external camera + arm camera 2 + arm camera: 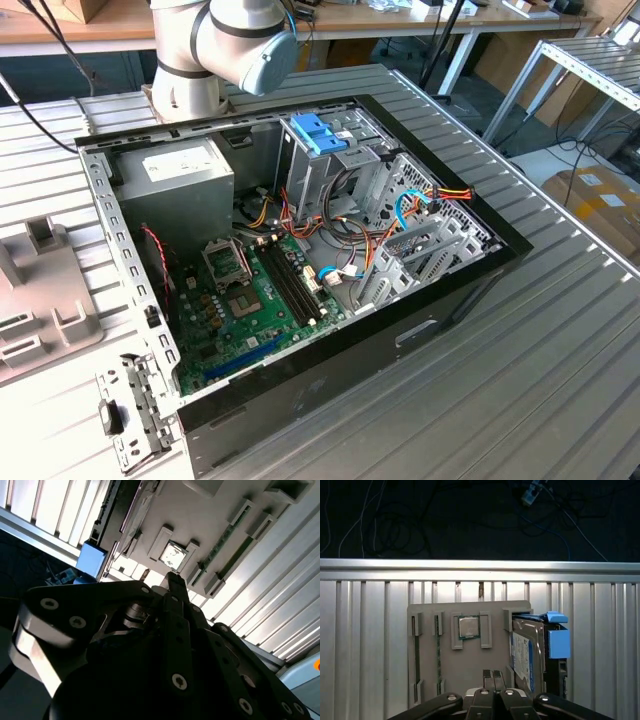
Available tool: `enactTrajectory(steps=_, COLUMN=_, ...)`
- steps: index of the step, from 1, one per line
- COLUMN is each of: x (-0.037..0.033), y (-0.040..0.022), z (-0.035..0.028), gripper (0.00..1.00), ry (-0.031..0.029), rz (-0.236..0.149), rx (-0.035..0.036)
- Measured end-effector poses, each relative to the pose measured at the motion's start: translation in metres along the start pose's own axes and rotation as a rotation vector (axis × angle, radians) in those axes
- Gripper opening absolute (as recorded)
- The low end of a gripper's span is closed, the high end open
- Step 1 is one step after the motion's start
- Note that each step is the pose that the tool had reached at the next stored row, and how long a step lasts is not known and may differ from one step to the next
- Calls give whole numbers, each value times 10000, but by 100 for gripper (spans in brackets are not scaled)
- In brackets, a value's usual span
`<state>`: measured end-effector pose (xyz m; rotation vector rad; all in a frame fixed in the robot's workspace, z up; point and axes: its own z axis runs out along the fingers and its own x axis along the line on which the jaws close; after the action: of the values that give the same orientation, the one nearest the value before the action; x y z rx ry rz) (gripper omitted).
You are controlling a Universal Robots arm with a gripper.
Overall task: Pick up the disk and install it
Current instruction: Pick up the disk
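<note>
First wrist view: disk (pixel 529 652) stood on edge in a grey tray (pixel 465 667) slot, its white-and-blue label (pixel 520 656) print unreadable. Gripper (pixel 493 674) hung near it, fingers together, empty.

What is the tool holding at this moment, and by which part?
Nothing: the tool is shut and empty; the disk stands on edge in the grey holder tray, untouched.

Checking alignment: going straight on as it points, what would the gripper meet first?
The gripper would probably meet the bare grey tray first, between the chip and the disk, not the disk itself; depth is unclear.
</note>
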<state>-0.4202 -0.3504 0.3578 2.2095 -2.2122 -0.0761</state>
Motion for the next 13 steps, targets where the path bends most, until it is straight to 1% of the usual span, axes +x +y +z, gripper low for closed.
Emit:
enactTrajectory(steps=6, x=0, y=0, z=1, gripper=11, ry=0, rz=0, rx=0)
enactTrajectory(steps=12, x=0, y=0, z=3, gripper=48, ry=0, rz=0, rx=0)
enactTrajectory(steps=13, x=0, y=0, z=3, gripper=48, ry=0, rz=0, rx=0)
